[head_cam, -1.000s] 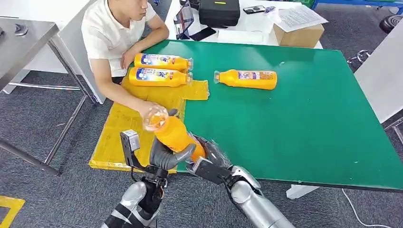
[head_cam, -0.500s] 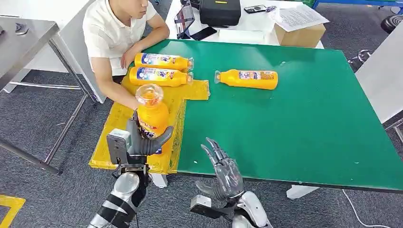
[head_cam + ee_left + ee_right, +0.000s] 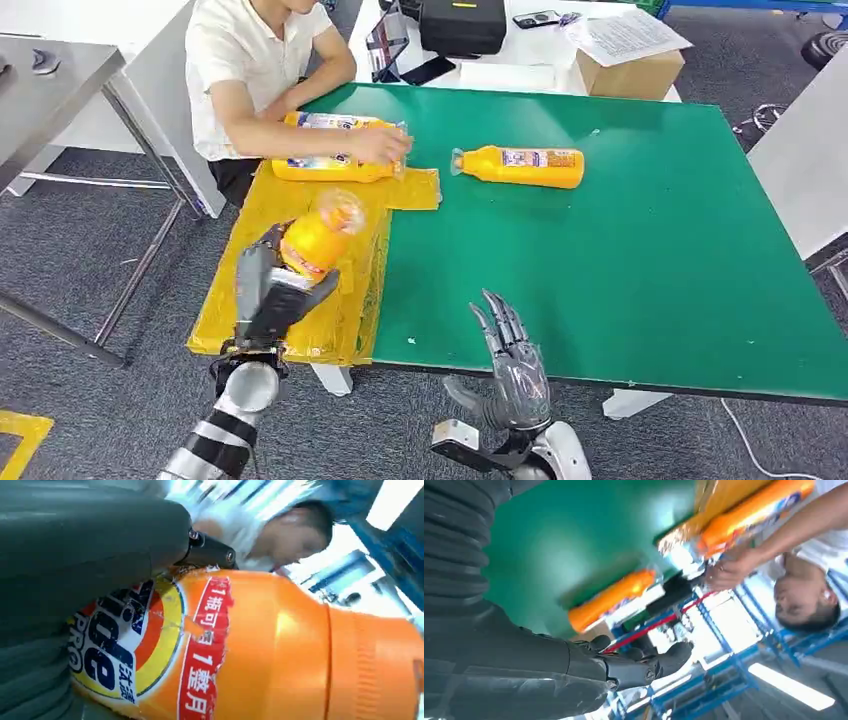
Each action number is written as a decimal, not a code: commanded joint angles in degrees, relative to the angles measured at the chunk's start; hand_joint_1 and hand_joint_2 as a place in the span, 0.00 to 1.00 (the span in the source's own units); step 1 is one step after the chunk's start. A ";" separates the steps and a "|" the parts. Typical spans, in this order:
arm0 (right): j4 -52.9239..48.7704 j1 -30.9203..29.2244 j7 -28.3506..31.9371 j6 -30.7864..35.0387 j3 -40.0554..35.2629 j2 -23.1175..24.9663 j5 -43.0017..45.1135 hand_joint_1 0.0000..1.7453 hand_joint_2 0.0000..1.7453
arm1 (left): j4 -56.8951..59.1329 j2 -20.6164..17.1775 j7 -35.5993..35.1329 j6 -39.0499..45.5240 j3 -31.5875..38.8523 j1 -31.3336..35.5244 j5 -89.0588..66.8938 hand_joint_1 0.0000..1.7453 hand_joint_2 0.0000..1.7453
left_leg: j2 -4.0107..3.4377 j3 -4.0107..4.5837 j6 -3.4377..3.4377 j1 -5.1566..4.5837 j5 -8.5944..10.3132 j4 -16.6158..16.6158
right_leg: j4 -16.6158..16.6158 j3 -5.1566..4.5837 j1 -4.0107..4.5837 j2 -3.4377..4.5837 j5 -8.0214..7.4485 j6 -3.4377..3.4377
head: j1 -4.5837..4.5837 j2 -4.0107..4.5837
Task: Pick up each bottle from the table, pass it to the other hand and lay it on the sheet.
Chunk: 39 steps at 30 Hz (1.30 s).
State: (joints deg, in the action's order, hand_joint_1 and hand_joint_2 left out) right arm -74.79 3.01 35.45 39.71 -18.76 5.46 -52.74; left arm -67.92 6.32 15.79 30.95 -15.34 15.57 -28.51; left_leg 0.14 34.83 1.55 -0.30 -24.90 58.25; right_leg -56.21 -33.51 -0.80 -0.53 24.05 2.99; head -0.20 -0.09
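Green table (image 3: 620, 260): we are taking this as our landmark; much of its top is lying bare, and its near edge is running just ahead of our right hand.
Yellow sheet (image 3: 255, 260): we are seeing it lying over the table's left edge and overhanging it toward the floor, with its near part unoccupied under our left hand.
Person (image 3: 250, 70): we are seeing them sitting at the table's far left corner, one arm reaching across the far end of the sheet.
Cardboard box (image 3: 630, 70): it is standing beyond the table's far edge on a white surface, with papers on top.
Black case (image 3: 460, 25): it is sitting beyond the far edge too, left of the box.
Held bottle (image 3: 318, 238): orange, capped, we are gripping it above the sheet at the table's left edge, tilted with its cap end pointing away from us; we cannot tell how full it is.
Lone bottle (image 3: 520, 167): orange, it is lying on its side on the green top, toward the far edge, well apart from the sheet, cap end pointing left.
Sheet bottles (image 3: 320, 168): two orange ones are lying side by side at the sheet's far end, and the person's hand (image 3: 378, 146) is resting on them.
Left hand (image 3: 268, 290): we are wrapping its fingers round the held bottle's lower body; the wrist view shows a finger curling over it by the label.
Right hand (image 3: 512, 362): we are holding it up at the table's near edge, fingers spread and holding nothing.
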 commanded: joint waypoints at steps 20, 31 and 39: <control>5.90 -3.40 4.55 0.29 -1.29 1.22 9.72 0.00 1.00 | 31.39 -5.03 3.63 -35.83 0.86 17.44 -6.22 0.00 1.00 | -0.19 -0.23 -0.12 0.05 0.05 -0.08 | 0.04 0.20 0.04 0.16 -0.06 -0.14 | 0.02 0.00; 5.28 -2.26 3.36 0.29 -0.66 -0.36 7.27 0.00 1.00 | 11.64 -6.57 1.81 -36.94 -16.04 13.46 -3.19 0.00 1.00 | 0.07 -0.20 -0.11 0.06 0.03 -0.01 | 0.01 0.26 0.06 -0.07 0.02 -0.13 | 0.00 0.00; 5.35 -1.18 -5.93 0.29 4.42 -0.36 -9.85 0.00 1.00 | -16.56 1.16 17.25 -10.25 -10.84 -3.45 6.92 0.00 1.00 | -0.01 -0.15 -0.10 0.01 -0.05 -0.01 | 0.00 0.18 0.02 0.01 0.07 -0.10 | 0.00 0.00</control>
State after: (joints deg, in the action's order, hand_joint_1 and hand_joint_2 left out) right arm -72.28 2.53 37.70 39.71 -18.82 6.51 -50.78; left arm -60.53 1.86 21.67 5.83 -26.86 24.59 -30.53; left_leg 0.11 34.88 1.53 -0.32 -24.82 58.25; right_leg -56.24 -33.55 -0.82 -0.52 24.01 2.98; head -0.20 -0.09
